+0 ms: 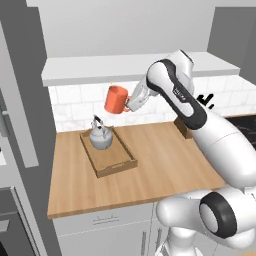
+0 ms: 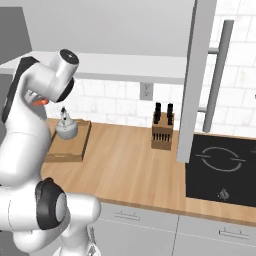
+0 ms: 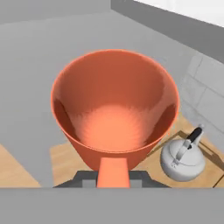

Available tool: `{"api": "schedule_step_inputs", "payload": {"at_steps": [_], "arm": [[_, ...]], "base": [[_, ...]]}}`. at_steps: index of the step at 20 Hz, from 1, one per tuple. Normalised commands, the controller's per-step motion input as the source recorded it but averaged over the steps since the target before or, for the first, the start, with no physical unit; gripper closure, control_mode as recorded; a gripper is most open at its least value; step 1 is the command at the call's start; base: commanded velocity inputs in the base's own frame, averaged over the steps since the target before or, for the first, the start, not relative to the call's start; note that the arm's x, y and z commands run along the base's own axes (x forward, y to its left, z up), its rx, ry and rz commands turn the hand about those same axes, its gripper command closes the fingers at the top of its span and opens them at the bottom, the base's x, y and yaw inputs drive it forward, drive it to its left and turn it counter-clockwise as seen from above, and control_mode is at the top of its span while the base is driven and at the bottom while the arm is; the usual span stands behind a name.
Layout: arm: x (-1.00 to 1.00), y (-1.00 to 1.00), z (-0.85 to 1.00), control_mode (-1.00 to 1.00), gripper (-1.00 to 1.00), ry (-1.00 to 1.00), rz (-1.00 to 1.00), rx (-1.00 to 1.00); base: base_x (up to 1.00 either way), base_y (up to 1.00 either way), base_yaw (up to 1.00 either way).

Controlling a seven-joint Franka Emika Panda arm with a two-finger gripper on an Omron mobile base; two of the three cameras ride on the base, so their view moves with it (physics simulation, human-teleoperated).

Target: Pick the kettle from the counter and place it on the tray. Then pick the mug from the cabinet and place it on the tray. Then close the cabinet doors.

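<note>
The orange-red mug (image 1: pixel 116 99) (image 3: pixel 114 109) hangs roughly upright in the air, above and just behind the tray (image 1: pixel 117 165) (image 2: pixel 70 150). My gripper (image 1: pixel 129 104) (image 3: pixel 113 177) is shut on the mug's handle. In the right base view my arm hides all but a sliver of the mug (image 2: pixel 41 101). The silver kettle (image 1: pixel 101 137) (image 2: pixel 65 128) (image 3: pixel 183 159) stands upright inside the tray on the wooden counter (image 1: pixel 160 160). The cabinet shelf (image 1: pixel 125 67) runs above the tiled wall. One cabinet door (image 2: pixel 197 75) stands open at the right and another (image 1: pixel 25 100) at the left.
A knife block (image 2: pixel 163 132) (image 1: pixel 182 127) stands at the back of the counter, right of the tray. A black stovetop (image 2: pixel 222 170) lies further right. Grey drawers (image 1: pixel 107 220) sit under the counter's front edge.
</note>
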Motion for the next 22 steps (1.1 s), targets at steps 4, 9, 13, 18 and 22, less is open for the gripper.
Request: {"api": "schedule_step_inputs", "payload": {"at_steps": [4, 9, 13, 18, 22], "arm": [[0.0, 0.12, -0.76, -1.0, 1.0, 0.0, 0.0, -0.21], [0.0, 0.05, -0.72, -1.0, 1.0, 0.0, 0.0, -0.21], [0.0, 0.0, -0.48, -1.0, 1.0, 0.0, 0.0, -0.16], [0.24, 0.0, -0.56, -1.0, 1.0, 0.0, 0.0, -0.09], [0.31, 0.0, -0.68, -1.0, 1.0, -0.01, 0.0, 0.0]], "base": [[0.0, 0.0, 0.0], [0.0, 0.0, 0.0], [0.0, 0.0, 0.0], [0.0, 0.0, 0.0], [0.0, 0.0, 0.0]]}}
